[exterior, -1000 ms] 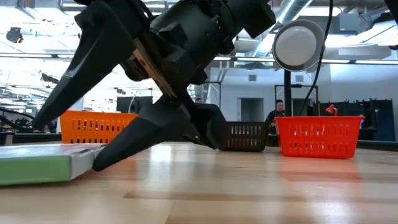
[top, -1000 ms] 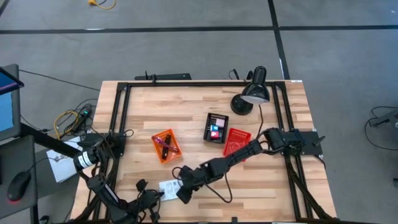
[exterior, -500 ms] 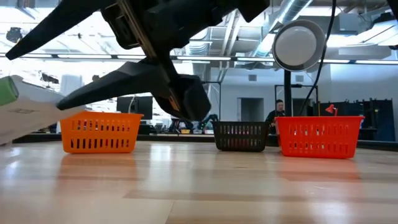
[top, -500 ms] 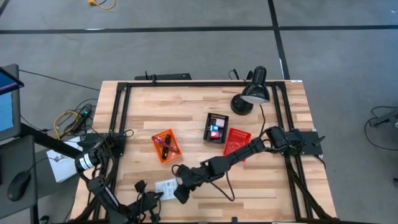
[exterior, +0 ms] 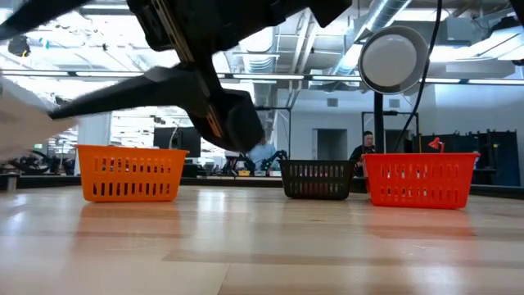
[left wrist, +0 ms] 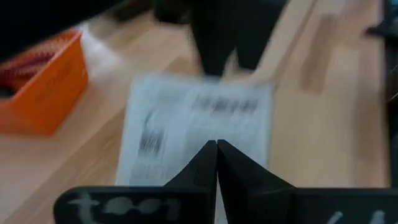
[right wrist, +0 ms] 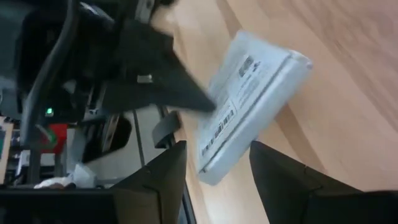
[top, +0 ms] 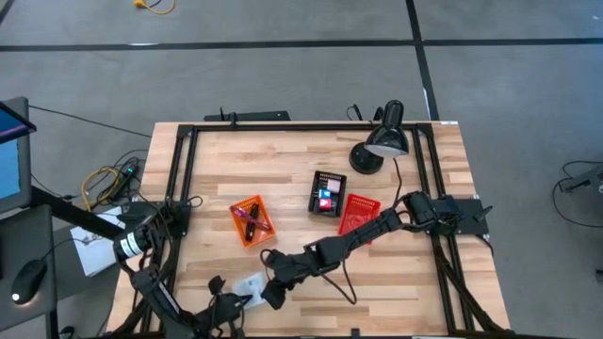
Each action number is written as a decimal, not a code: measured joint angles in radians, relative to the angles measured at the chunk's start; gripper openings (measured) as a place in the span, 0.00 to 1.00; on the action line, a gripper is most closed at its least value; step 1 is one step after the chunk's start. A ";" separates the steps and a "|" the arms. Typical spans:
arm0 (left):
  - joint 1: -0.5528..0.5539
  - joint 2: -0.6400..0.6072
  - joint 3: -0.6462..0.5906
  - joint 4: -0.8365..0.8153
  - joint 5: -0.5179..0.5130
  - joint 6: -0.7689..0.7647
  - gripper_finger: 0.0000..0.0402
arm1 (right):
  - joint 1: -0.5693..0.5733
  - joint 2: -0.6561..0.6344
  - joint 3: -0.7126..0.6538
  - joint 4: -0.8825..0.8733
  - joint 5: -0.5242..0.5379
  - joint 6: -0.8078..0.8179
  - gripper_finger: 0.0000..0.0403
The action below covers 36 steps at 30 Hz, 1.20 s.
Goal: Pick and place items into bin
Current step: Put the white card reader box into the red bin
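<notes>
White packet (top: 247, 284): flat, rectangular and box-like, with a thin pale edge. The broad face carries blocks of small dark print and a barcode strip, which I see best in the right wrist view (right wrist: 249, 93). The left wrist view (left wrist: 193, 124) shows the same printed face, blurred, so I cannot read any text.

Right gripper (top: 267, 290): the fingers (right wrist: 158, 180) are spread to the packet's width, with one end of the packet between them, and I read this as a pinch on the packet. In the low view the packet (exterior: 24, 123) is a white blur at the gripper's tips, above the table (exterior: 262, 246) and tilted.

Left gripper (top: 226, 301): the fingers (left wrist: 216, 162) are pressed together into one point. The packet lies straight ahead of that point. From the right wrist view the point seems to touch the packet's far face, but I cannot confirm contact.

Behind the right gripper, well apart from it, sit the orange bin (top: 251, 220), black bin (top: 327, 192) and red bin (top: 356, 214).
</notes>
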 joint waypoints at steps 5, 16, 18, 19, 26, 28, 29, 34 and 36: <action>0.000 -0.001 0.072 0.000 -0.061 0.134 0.00 | -0.006 0.000 0.000 0.029 -0.001 -0.001 0.43; 0.000 -0.002 0.097 -0.071 0.092 0.102 0.00 | 0.006 0.000 -0.001 0.003 -0.080 0.010 0.40; -0.017 -0.002 0.097 -0.106 0.142 0.052 0.00 | 0.026 0.000 -0.001 -0.042 -0.083 0.028 0.40; -0.027 -0.002 0.096 -0.121 0.164 0.030 0.00 | 0.034 0.001 -0.001 -0.075 -0.081 0.034 0.40; -0.064 -0.004 0.018 -0.084 0.221 -0.101 0.00 | 0.058 0.015 -0.005 -0.213 -0.003 0.093 0.44; -0.065 -0.004 -0.015 -0.042 0.248 -0.106 0.00 | 0.050 0.013 -0.005 -0.183 0.003 0.093 0.45; -0.065 -0.005 -0.032 -0.024 0.254 -0.108 0.00 | 0.045 0.013 -0.005 -0.175 0.003 0.093 0.46; -0.078 -0.009 -0.073 0.013 0.225 -0.166 0.00 | 0.028 0.013 -0.007 -0.153 0.001 0.138 0.50; -0.084 -0.008 -0.064 -0.003 0.220 -0.176 0.00 | 0.027 0.013 -0.008 -0.157 0.000 0.157 0.52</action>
